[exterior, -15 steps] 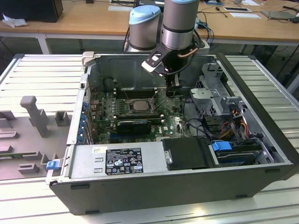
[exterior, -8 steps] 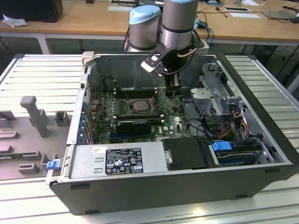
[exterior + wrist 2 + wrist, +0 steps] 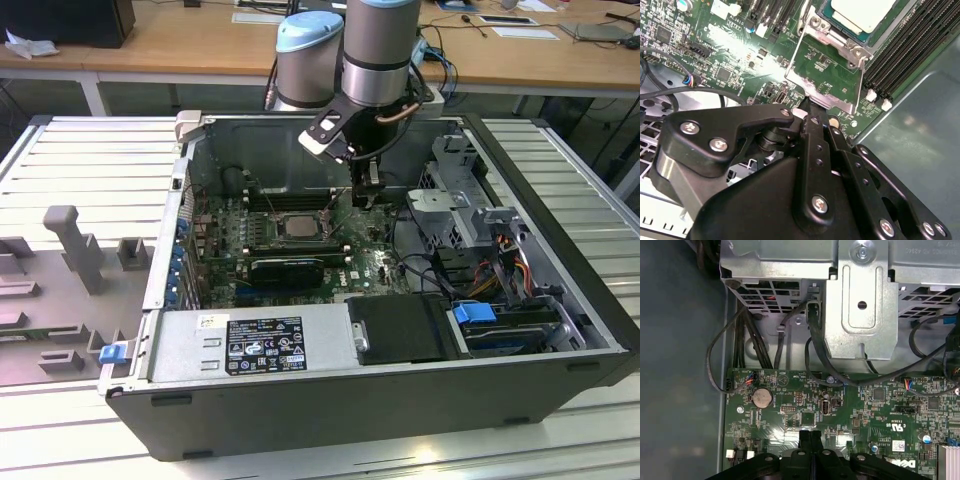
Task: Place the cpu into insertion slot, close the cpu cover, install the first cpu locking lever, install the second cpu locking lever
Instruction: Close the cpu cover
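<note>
The cpu (image 3: 862, 12), a pale square chip, lies flat in the insertion slot (image 3: 846, 47) on the green motherboard (image 3: 725, 55) of an open computer case (image 3: 400, 410). The cpu cover (image 3: 835, 100), a thin silver frame, is swung open away from the slot, not yet closed. The gripper (image 3: 807, 104) has its black fingers pressed together, tips at the cover's free edge. They do not pinch it. Long black memory slots (image 3: 910, 45) run beside the slot.
</note>
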Motion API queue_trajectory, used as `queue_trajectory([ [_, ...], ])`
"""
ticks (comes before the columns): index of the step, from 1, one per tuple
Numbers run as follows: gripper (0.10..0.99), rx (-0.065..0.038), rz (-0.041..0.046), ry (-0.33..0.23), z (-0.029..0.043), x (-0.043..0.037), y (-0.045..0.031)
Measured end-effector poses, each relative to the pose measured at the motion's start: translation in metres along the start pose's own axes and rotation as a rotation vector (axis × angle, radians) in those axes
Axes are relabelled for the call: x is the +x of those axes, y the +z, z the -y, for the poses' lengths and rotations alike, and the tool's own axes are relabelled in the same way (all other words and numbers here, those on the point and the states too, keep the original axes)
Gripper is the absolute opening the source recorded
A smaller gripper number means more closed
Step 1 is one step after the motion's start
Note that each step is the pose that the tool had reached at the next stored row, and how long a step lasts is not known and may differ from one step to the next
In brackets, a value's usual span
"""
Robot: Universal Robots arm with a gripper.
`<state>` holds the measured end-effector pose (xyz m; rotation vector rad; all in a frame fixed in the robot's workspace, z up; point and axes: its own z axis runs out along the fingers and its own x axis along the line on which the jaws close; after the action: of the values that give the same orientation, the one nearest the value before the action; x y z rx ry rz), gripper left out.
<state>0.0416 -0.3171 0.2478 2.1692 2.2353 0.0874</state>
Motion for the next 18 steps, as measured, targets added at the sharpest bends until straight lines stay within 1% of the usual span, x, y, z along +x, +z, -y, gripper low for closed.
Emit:
queue_trajectory([
  [3,0.106,0.000,0.0000,0.000,0.0031,0.0001,-0.0002],
  [13,0.106,0.000,0.0000,0.000,0.0097,0.0003,-0.0005],
  [18,0.106,0.000,0.0000,0.000,0.0151,0.0005,-0.0009],
])
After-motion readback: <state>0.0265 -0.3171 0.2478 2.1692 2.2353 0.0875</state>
